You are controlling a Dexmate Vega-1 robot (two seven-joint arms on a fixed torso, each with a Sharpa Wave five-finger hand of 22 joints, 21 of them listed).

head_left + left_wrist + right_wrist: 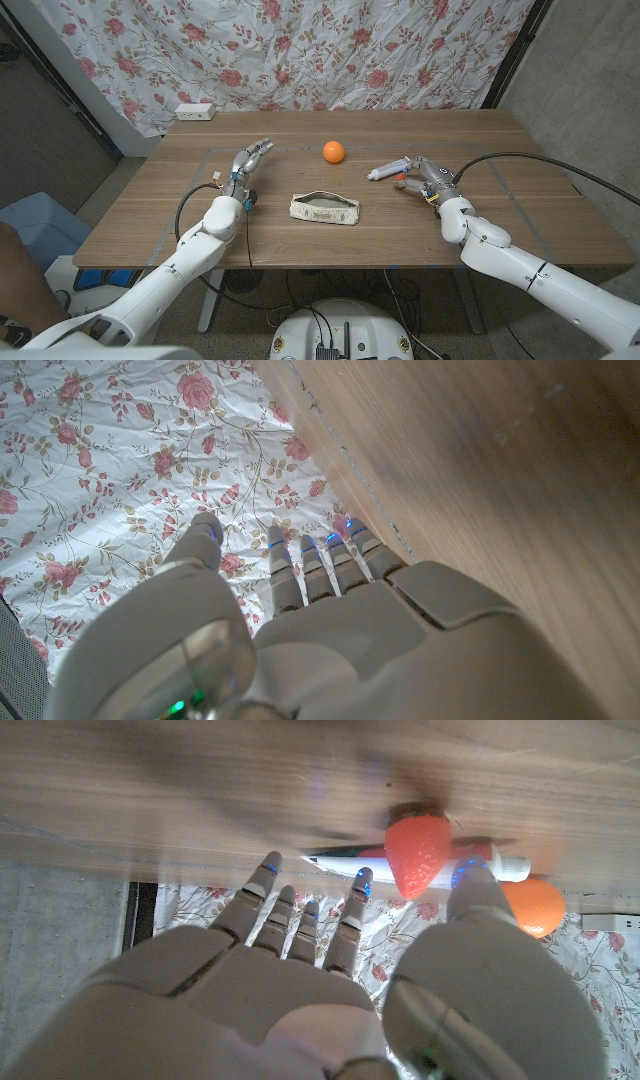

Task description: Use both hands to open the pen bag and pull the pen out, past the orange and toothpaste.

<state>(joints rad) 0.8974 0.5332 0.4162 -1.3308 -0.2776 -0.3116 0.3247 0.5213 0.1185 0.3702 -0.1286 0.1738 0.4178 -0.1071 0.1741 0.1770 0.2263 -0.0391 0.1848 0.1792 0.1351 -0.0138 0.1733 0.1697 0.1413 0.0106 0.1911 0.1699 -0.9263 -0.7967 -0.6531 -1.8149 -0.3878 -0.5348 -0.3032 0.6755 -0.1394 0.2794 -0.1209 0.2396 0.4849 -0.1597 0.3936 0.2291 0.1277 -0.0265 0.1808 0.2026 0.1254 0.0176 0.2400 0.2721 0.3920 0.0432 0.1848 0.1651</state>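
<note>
Pen bag (326, 209) at centre frame lies untouched, unzipped; left hand (247, 166) and right hand (424, 176) wait, fingers spread, empty.

The desk (300, 250) is brown wood with a visible grain and a matt finish. The pen bag (326, 209) looks like soft pale cloth, slightly rumpled. At its 12 o'clock the orange (334, 151) has a smooth, slightly shiny skin. The toothpaste (388, 171) tube seems smooth plastic. Both hands, left hand (247, 163) and right hand (423, 175), wear smooth, light grey plastic shells with a faint sheen. The floral curtain (300, 50) is thin creased cloth.
</note>
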